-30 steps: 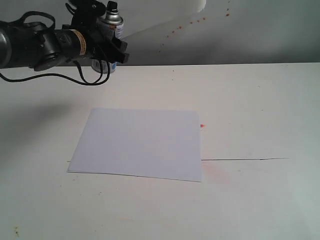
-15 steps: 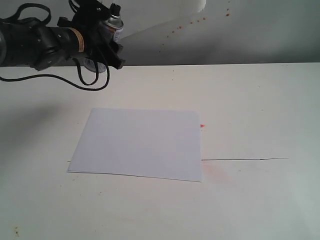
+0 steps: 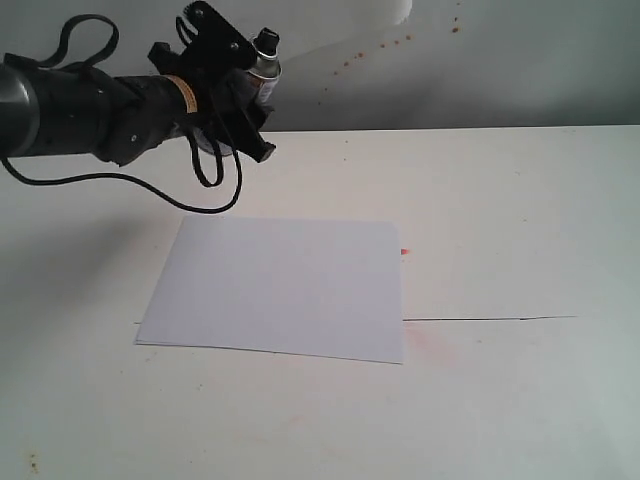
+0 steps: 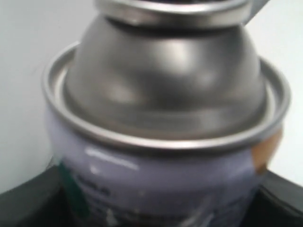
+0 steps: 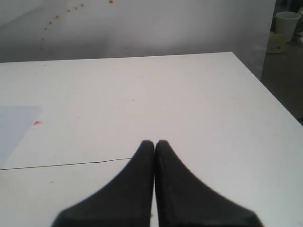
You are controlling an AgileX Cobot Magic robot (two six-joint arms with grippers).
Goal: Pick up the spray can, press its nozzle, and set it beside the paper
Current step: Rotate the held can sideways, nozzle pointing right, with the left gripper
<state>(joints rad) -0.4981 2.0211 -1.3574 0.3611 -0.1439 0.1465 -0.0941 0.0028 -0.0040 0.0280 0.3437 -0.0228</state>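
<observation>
My left gripper [image 3: 235,105] is shut on the spray can [image 3: 262,72] and holds it in the air above the table's far left, tilted toward the right. Its black nozzle [image 3: 267,40] shows at the top. In the left wrist view the spray can [image 4: 165,118] fills the frame, silver dome above a white label, black fingers [image 4: 28,208] at both sides. The paper [image 3: 280,287] lies flat on the table, nearer than the can; a corner of the paper [image 5: 14,125] shows in the right wrist view. My right gripper [image 5: 155,144] is shut and empty, out of the exterior view.
A thin dark seam [image 3: 490,319] runs across the white table [image 3: 500,200] to the right of the paper. A small red mark [image 3: 405,251] sits by the sheet's far right corner. The table's right edge [image 5: 270,90] drops off, with a white cup [image 5: 287,23] beyond.
My left arm has carried the can to the right and tilted it further over. The paper has not moved.
</observation>
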